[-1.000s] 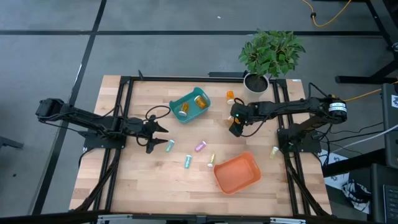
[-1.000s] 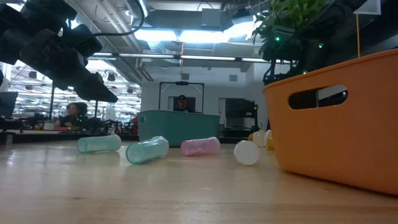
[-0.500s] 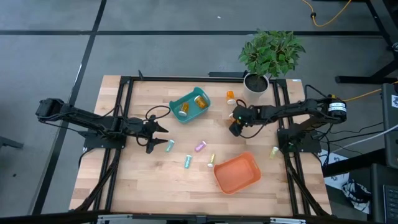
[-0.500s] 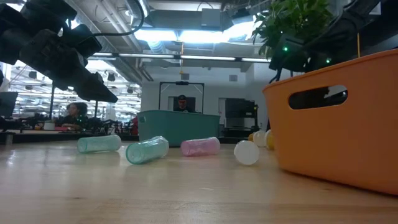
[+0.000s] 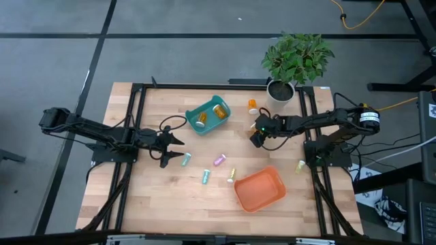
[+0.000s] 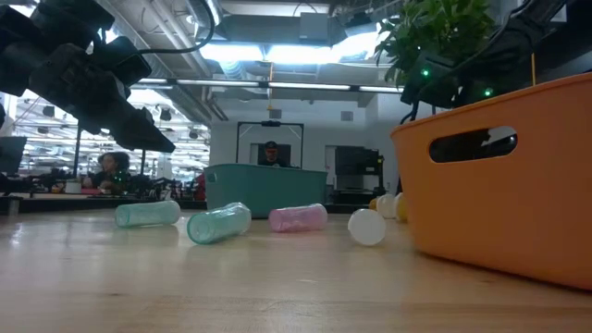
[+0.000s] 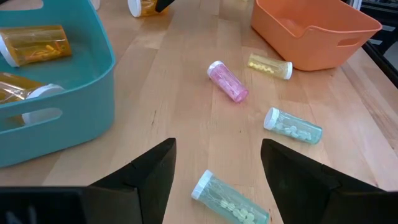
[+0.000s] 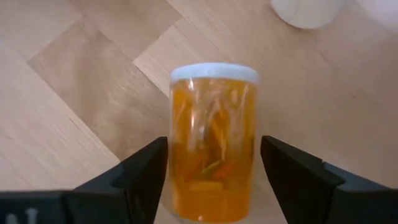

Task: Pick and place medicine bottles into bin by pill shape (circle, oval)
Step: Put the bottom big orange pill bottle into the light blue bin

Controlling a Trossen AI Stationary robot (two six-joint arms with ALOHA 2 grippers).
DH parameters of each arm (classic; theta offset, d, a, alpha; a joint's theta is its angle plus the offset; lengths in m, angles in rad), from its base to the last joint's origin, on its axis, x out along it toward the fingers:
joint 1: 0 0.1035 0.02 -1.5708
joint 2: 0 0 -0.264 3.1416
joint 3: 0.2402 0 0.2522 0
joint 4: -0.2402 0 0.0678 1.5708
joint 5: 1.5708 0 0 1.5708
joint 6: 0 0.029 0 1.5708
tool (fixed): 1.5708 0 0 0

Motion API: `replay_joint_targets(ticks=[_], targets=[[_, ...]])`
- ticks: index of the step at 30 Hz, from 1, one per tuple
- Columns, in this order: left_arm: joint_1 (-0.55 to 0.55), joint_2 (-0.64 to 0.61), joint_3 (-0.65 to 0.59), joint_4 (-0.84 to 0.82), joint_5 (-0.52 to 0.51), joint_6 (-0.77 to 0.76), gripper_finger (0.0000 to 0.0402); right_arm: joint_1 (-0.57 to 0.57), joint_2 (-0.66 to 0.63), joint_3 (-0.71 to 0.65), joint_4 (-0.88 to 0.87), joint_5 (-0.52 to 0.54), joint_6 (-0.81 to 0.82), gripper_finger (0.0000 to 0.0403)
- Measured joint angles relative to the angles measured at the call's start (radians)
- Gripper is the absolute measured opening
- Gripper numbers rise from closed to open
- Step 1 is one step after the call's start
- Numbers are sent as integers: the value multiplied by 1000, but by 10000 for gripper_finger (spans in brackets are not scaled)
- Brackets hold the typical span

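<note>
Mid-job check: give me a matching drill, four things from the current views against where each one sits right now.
Things:
1. teal bin
2. orange bin
3. amber bottle
4. pink bottle

Places:
A. lying on bare wood between the two bins
B. between the right gripper's open fingers
C. holds two amber bottles
D. at the table's near edge, nothing seen inside

Pairs: 1-C, 2-D, 3-B, 4-A
</note>
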Motion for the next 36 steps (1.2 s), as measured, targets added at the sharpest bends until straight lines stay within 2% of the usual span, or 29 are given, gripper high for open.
replay_joint_targets(ticks=[6, 9, 15, 19, 25, 28, 33, 36], targets=[[0, 0, 0, 0, 0, 0, 229, 0, 0, 0, 8, -3, 24, 230], [0, 0, 0, 0, 0, 0, 229, 6, 0, 0, 72, -35, 16, 210], [0, 0, 0, 0, 0, 0, 229, 37, 0, 0, 292, -128, -67, 179], [0, 0, 0, 0, 0, 0, 229, 60, 1, 11, 443, -147, -100, 180], [0, 0, 0, 0, 0, 0, 229, 117, 1, 20, 775, -161, -162, 183], [0, 0, 0, 0, 0, 0, 229, 140, 1, 21, 891, -125, -206, 183], [0, 0, 0, 0, 0, 0, 229, 149, 16, 21, 1015, 27, -236, 183], [0, 0, 0, 0, 0, 0, 229, 149, 64, 24, 1115, 40, -241, 183]])
